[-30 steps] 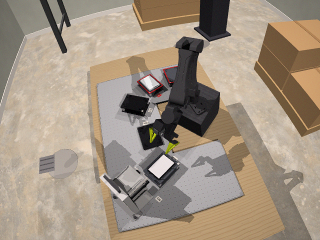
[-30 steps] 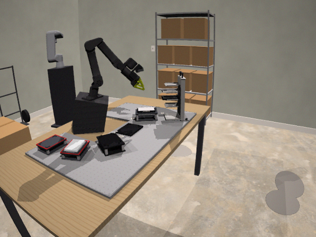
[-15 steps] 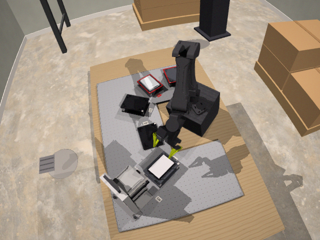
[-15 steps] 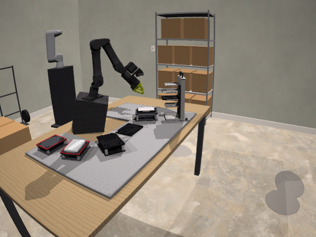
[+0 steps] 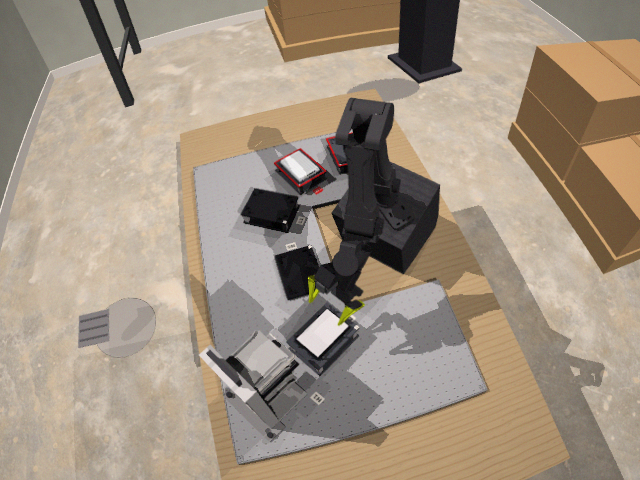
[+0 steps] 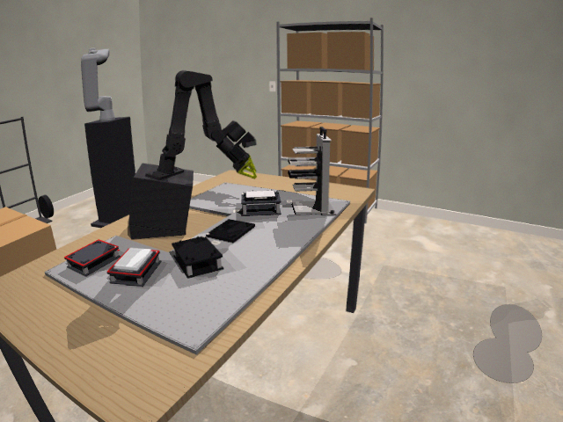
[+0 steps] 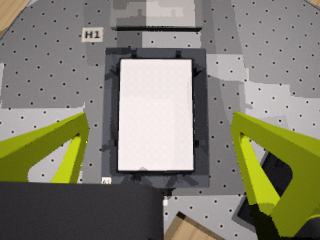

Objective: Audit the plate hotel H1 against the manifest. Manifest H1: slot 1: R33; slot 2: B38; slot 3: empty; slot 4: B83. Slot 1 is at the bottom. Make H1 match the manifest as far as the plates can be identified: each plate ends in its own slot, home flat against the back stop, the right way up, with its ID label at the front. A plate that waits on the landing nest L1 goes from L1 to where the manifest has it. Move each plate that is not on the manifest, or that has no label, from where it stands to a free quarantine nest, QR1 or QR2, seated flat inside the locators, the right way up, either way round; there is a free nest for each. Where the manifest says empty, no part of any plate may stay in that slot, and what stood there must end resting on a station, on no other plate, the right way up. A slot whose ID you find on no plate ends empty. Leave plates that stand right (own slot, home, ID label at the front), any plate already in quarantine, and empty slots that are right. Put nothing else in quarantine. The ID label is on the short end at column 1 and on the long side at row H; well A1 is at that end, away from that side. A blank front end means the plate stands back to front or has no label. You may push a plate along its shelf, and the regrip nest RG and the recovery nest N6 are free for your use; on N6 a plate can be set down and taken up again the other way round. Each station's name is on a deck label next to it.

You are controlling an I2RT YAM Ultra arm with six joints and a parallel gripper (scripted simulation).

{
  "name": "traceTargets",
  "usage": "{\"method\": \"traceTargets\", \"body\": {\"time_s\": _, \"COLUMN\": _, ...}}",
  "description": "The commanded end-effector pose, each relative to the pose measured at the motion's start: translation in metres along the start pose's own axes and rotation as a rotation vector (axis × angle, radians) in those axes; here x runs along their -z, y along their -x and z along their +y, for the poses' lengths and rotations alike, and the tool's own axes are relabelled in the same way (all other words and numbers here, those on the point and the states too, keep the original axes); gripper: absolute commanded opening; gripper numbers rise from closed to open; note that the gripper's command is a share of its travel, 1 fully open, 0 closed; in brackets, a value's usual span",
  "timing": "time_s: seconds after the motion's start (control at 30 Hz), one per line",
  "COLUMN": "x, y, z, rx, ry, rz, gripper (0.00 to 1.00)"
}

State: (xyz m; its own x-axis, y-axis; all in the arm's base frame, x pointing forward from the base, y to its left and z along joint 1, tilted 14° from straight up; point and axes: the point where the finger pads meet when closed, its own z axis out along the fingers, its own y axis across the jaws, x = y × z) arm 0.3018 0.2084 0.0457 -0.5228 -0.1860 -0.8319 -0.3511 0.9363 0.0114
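Observation:
A white-topped plate [image 7: 156, 115] lies flat on a dark nest next to the H1 deck label [image 7: 91, 34]. It also shows in the overhead view [image 5: 323, 333] and the side view [image 6: 259, 194]. My gripper [image 7: 159, 120] [image 6: 247, 170] is open and empty. It hangs above this plate with a yellow finger on either long side, not touching it [image 5: 330, 303]. The plate hotel H1 [image 5: 258, 369] [image 6: 313, 170] stands just beyond the nest, with plates on its shelves. Their labels are too small to read.
Two red-edged quarantine nests stand at the far end: one [image 5: 299, 167] [image 6: 134, 261] holds a white plate, the other [image 6: 91, 254] shows a dark top. A raised black nest [image 5: 269, 208] and a flat black nest [image 5: 295, 271] lie between. The arm's black base block [image 5: 398, 222] stands beside them.

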Motion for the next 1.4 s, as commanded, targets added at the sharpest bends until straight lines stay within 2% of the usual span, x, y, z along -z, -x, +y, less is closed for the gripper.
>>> {"method": "traceTargets", "body": {"time_s": 0.0, "x": -0.003, "y": 0.002, "z": -0.003, "rx": -0.013, "ry": -0.001, "rz": -0.031, "gripper": 1.00}}
{"method": "traceTargets", "body": {"time_s": 0.03, "x": -0.007, "y": 0.011, "z": 0.000, "rx": -0.021, "ry": 0.002, "rz": -0.053, "gripper": 1.00}}
{"method": "traceTargets", "body": {"time_s": 0.13, "x": -0.012, "y": -0.007, "z": -0.003, "rx": -0.013, "ry": -0.001, "rz": -0.031, "gripper": 1.00}}
{"method": "traceTargets", "body": {"time_s": 0.27, "x": -0.014, "y": -0.009, "z": -0.001, "rx": -0.011, "ry": 0.001, "rz": -0.032, "gripper": 1.00}}
{"method": "traceTargets", "body": {"time_s": 0.3, "x": -0.010, "y": 0.007, "z": 0.002, "rx": -0.025, "ry": 0.011, "rz": -0.072, "gripper": 1.00}}
{"method": "traceTargets", "body": {"time_s": 0.33, "x": -0.010, "y": 0.013, "z": 0.003, "rx": -0.029, "ry": 0.013, "rz": -0.084, "gripper": 1.00}}
{"method": "traceTargets", "body": {"time_s": 0.43, "x": -0.010, "y": 0.014, "z": 0.003, "rx": -0.029, "ry": 0.014, "rz": -0.086, "gripper": 1.00}}
{"method": "traceTargets", "body": {"time_s": 0.47, "x": -0.013, "y": 0.004, "z": 0.003, "rx": -0.020, "ry": 0.011, "rz": -0.056, "gripper": 1.00}}
{"method": "traceTargets", "body": {"time_s": 1.17, "x": -0.013, "y": 0.004, "z": 0.003, "rx": -0.020, "ry": 0.011, "rz": -0.056, "gripper": 1.00}}
{"method": "traceTargets", "body": {"time_s": 1.27, "x": -0.022, "y": -0.012, "z": -0.001, "rx": -0.014, "ry": 0.003, "rz": -0.037, "gripper": 1.00}}
{"method": "traceTargets", "body": {"time_s": 1.37, "x": -0.029, "y": -0.018, "z": -0.001, "rx": -0.015, "ry": 0.002, "rz": -0.038, "gripper": 1.00}}
